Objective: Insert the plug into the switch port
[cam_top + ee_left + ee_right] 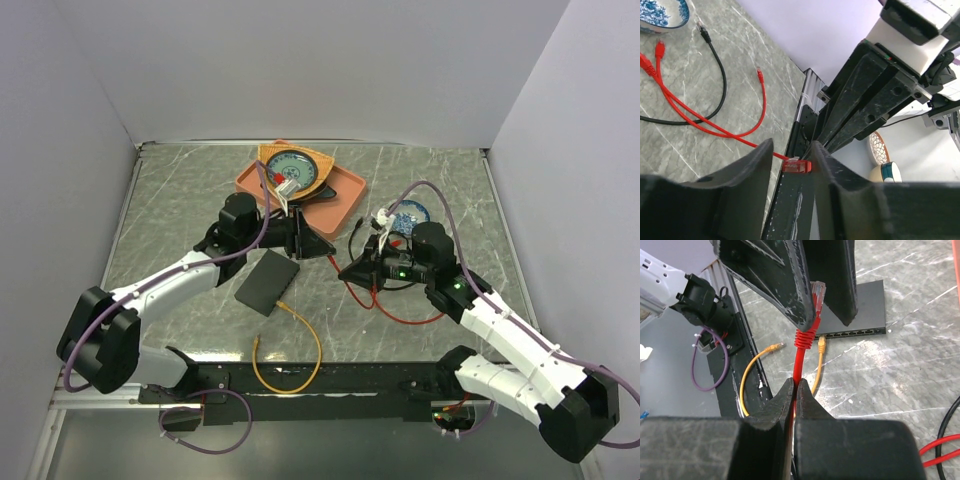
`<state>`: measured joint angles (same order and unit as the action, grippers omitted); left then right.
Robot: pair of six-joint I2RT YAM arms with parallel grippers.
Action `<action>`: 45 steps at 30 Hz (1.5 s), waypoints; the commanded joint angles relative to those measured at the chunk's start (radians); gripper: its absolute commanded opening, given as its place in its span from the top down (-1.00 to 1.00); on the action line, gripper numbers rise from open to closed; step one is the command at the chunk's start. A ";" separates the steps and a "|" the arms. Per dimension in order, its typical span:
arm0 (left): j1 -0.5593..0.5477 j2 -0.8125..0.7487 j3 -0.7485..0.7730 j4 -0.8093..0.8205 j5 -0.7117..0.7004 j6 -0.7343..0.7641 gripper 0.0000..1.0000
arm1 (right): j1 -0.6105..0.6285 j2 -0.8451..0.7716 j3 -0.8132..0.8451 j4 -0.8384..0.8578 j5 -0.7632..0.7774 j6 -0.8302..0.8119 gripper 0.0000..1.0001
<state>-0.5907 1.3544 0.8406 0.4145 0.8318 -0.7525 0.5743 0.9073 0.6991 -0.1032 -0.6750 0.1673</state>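
The red plug [817, 292] stands on the end of a red cable [799, 365]. My right gripper [796, 385] is shut on that cable just below the plug's ribbed boot. It also shows in the top view [352, 270]. My left gripper [792, 147] is open and straddles the plug [796, 166]. One finger touches the plug and a gap shows on the other side. In the top view, the left gripper [318, 243] meets the right one above the table. The black switch [268, 282] lies flat, and its port row [855, 332] faces my right wrist camera.
A yellow cable [300, 345] loops near the front edge, with one plug [822, 344] sitting in a port of the switch. An orange tray [345, 195] stands behind. A blue bowl [410, 212], loose red cable [395, 310] and a black cable [720, 80] lie at the right.
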 commanded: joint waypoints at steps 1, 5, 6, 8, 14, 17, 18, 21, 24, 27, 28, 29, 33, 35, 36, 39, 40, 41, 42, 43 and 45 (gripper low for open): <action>-0.008 0.005 0.055 -0.011 -0.010 0.038 0.32 | 0.002 -0.024 -0.001 0.036 0.017 -0.003 1.00; -0.008 0.005 0.057 -0.011 -0.023 0.033 0.97 | 0.001 -0.018 -0.004 0.034 0.026 -0.002 1.00; -0.008 0.003 0.060 -0.025 -0.048 0.033 0.98 | 0.004 -0.016 -0.006 0.036 0.028 -0.002 1.00; -0.011 -0.003 0.058 -0.020 -0.057 0.032 0.98 | 0.002 -0.015 -0.004 0.034 0.032 0.003 0.95; -0.014 -0.037 0.037 0.012 -0.054 0.038 0.98 | 0.001 -0.031 0.004 0.062 0.095 0.053 -0.15; -0.017 -0.058 0.022 0.043 -0.048 0.036 0.98 | -0.001 -0.019 0.016 0.092 0.081 0.072 -0.33; -0.018 -0.063 0.011 0.050 -0.045 0.035 0.98 | -0.001 -0.012 0.025 0.100 0.068 0.080 -0.33; -0.020 -0.090 -0.001 0.075 -0.037 0.038 0.98 | -0.004 0.011 0.022 0.184 0.010 0.121 -0.34; -0.021 -0.123 -0.017 0.096 -0.020 0.045 0.98 | -0.013 0.024 0.008 0.238 -0.038 0.161 -0.33; -0.023 -0.158 -0.038 0.128 -0.004 0.047 0.98 | -0.028 0.036 -0.004 0.316 -0.111 0.202 -0.34; -0.023 -0.172 -0.043 0.135 0.001 0.048 0.98 | -0.036 0.041 -0.009 0.370 -0.135 0.218 -0.33; -0.023 -0.178 -0.044 0.138 0.006 0.050 0.98 | -0.039 0.044 -0.015 0.404 -0.155 0.260 -0.33; -0.027 -0.204 -0.051 0.152 0.010 0.047 0.98 | -0.053 0.061 -0.044 0.569 -0.242 0.383 -0.29; -0.027 -0.215 -0.049 0.142 0.006 0.054 0.98 | -0.056 0.067 -0.046 0.609 -0.258 0.419 -0.25; -0.027 -0.218 -0.046 0.136 0.004 0.056 0.98 | -0.056 0.070 -0.043 0.606 -0.261 0.422 -0.22; -0.027 -0.225 -0.046 0.135 0.001 0.058 0.98 | -0.057 0.082 -0.030 0.591 -0.267 0.422 -0.12; -0.029 -0.227 -0.046 0.136 0.001 0.056 0.98 | -0.057 0.085 -0.030 0.591 -0.270 0.422 -0.09; -0.029 -0.227 -0.044 0.136 0.003 0.056 0.98 | -0.057 0.087 -0.029 0.591 -0.273 0.423 -0.08; -0.029 -0.224 -0.043 0.135 0.001 0.056 0.98 | -0.057 0.088 -0.030 0.594 -0.271 0.426 -0.05; -0.029 -0.224 -0.041 0.132 0.003 0.058 0.98 | -0.057 0.090 -0.030 0.591 -0.271 0.426 0.00; -0.029 -0.219 -0.037 0.129 0.004 0.058 0.98 | -0.057 0.094 -0.029 0.591 -0.270 0.431 0.04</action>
<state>-0.6155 1.1542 0.7895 0.4934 0.8154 -0.7177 0.5251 0.9977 0.6601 0.4164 -0.9218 0.5777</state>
